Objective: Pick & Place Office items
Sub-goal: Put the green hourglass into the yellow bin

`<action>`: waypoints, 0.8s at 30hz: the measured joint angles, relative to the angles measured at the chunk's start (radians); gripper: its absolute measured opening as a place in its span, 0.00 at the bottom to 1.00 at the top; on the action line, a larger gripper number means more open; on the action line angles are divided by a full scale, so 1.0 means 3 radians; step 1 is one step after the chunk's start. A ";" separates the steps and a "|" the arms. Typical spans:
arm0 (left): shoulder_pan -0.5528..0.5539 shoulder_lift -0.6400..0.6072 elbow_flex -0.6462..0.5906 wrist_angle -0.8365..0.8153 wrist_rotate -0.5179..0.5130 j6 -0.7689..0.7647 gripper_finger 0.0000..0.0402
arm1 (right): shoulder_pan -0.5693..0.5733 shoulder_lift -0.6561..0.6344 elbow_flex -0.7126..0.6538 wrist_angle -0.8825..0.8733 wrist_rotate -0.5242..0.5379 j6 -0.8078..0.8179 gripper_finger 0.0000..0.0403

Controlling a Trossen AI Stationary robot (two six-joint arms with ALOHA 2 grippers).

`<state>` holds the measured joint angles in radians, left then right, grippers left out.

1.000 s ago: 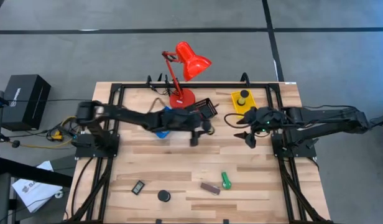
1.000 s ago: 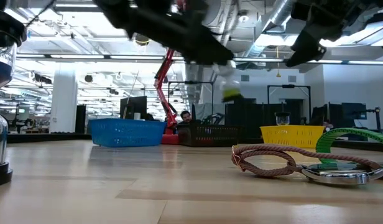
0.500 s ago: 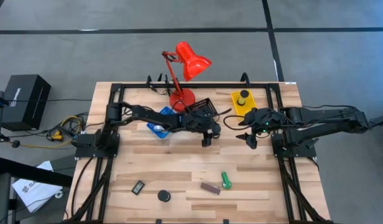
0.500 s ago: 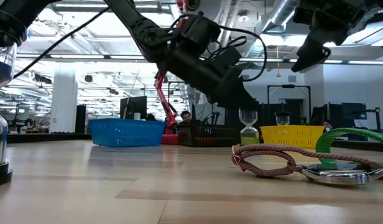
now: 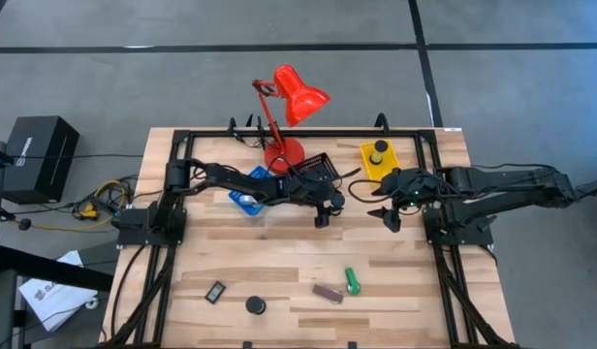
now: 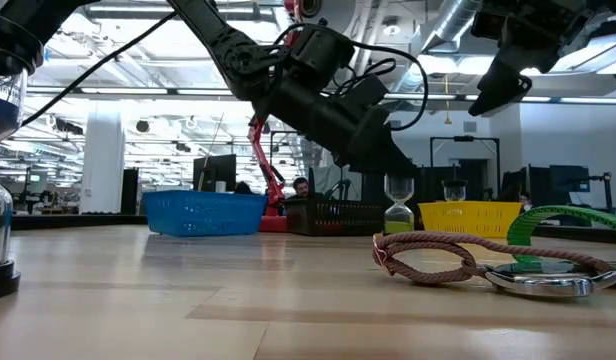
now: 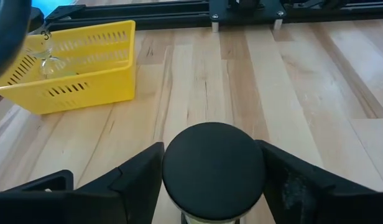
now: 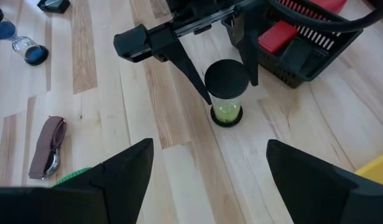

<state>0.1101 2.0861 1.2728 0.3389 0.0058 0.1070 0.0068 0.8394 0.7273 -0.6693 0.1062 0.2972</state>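
Note:
An hourglass [image 8: 227, 102] with black caps and green sand stands upright on its bottom cap mid-table, in front of the black tray [image 5: 320, 169]. My left gripper [image 5: 323, 213] reaches in from the table's left and is part open around it. My right gripper [image 5: 388, 215] hovers open just right of it, above the wood, touching nothing. Near the front edge lie a green watch strap [image 5: 352, 281], a watch with a brown strap [image 5: 328, 293], an hourglass with black caps and blue sand and a small black rectangle [image 5: 215, 291]. A red block [image 8: 281, 34] lies in the black tray. My left gripper has let go of the hourglass, its two fingers parted on either side of the black top cap [image 7: 213, 168]. The fingers slant down from the table's left. The hourglass stands upright with its bottom cap [image 8: 227, 119] on the table.
The blue tray [image 5: 248, 191], the black tray and the yellow tray [image 5: 379, 160] sit in a row at the far side, with the red lamp [image 5: 297, 97] behind them. Another hourglass [image 7: 48, 56] stands in the yellow tray. Bare wood lies between the trays and the front items.
My left gripper swung toward the table's right and came down, carrying the hourglass through the air and bringing its bottom cap onto the table. For the last half second it has stayed still. My right gripper has hardly moved.

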 joint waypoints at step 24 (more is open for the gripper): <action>0.0000 -0.0883 0.0001 -0.0421 -0.0019 0.0062 0.67 | -0.0002 0.0000 0.0001 0.0267 -0.0001 -0.0001 0.75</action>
<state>0.1101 1.8212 1.2732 0.2126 0.0002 0.1257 0.0062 0.8394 0.7277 -0.5893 0.1059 0.2970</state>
